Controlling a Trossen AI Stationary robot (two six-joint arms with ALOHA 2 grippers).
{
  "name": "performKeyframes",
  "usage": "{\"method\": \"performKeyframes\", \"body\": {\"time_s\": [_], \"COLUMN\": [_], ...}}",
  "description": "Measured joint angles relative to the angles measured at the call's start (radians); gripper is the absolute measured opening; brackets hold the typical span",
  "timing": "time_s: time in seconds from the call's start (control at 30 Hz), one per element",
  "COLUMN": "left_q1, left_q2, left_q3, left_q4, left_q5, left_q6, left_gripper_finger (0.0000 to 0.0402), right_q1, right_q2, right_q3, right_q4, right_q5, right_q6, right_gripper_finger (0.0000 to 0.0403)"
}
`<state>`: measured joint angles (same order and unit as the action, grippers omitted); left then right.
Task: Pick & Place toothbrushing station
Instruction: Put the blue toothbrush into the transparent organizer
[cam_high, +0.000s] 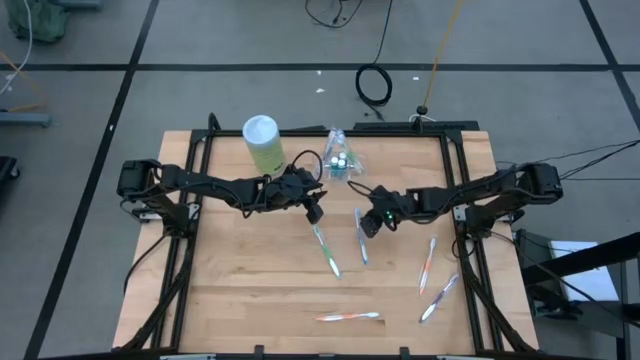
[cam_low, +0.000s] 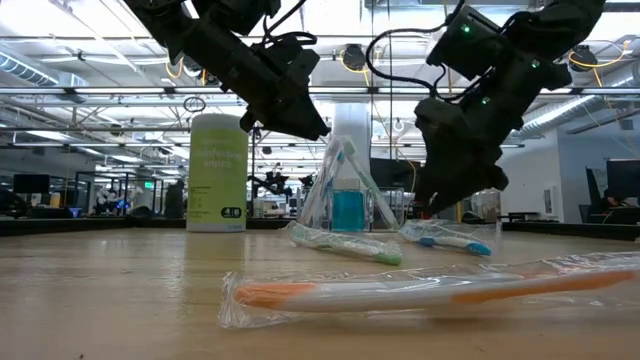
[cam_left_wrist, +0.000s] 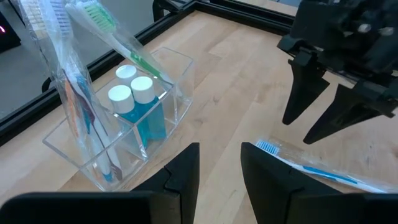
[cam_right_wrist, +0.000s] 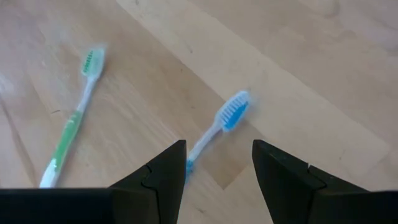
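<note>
Hovering right gripper (cam_right_wrist: 217, 171), fingers apart, empty, above blue toothbrush (cam_right_wrist: 219, 127); green toothbrush (cam_right_wrist: 69, 127) beside. Left gripper (cam_left_wrist: 219, 168) apart, empty, near clear organizer (cam_left_wrist: 127, 118). Advice: centre over handle, descend squarely, close gently.

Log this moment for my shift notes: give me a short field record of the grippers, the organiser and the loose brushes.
left gripper: open, empty, above the wooden table near the organiser
right gripper: open, empty, over the blue-handled wrapped toothbrush
clear acrylic organiser: holds small blue tubes with white caps and bagged toothbrushes
green-handled wrapped toothbrush: flat on table beside the blue one
orange-handled wrapped toothbrush: flat, near front edge
pale green canister: upright, back of table
</note>
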<state>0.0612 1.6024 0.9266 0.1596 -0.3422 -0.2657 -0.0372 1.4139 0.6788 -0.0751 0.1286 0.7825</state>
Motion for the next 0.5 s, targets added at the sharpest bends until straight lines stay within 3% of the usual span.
{"method": "performKeyframes", "body": {"time_s": [0.3,0.5], "left_q1": [0.0,0.0], "left_q2": [0.0,0.0], "left_q3": [0.0,0.0], "left_q4": [0.001,0.002], "left_q5": [0.0,0.0], "left_q6": [0.0,0.0], "left_gripper_finger": [0.0124,0.0124], "right_q1": [0.0,0.0], "right_q2": [0.0,0.056], "right_q3": [-0.115,-0.118], "right_q4": [0.263,0.275], "right_q5": [-0.003,-0.003], "right_q6": [0.045,0.062], "right_gripper_finger": [0.0176,0.0176]}}
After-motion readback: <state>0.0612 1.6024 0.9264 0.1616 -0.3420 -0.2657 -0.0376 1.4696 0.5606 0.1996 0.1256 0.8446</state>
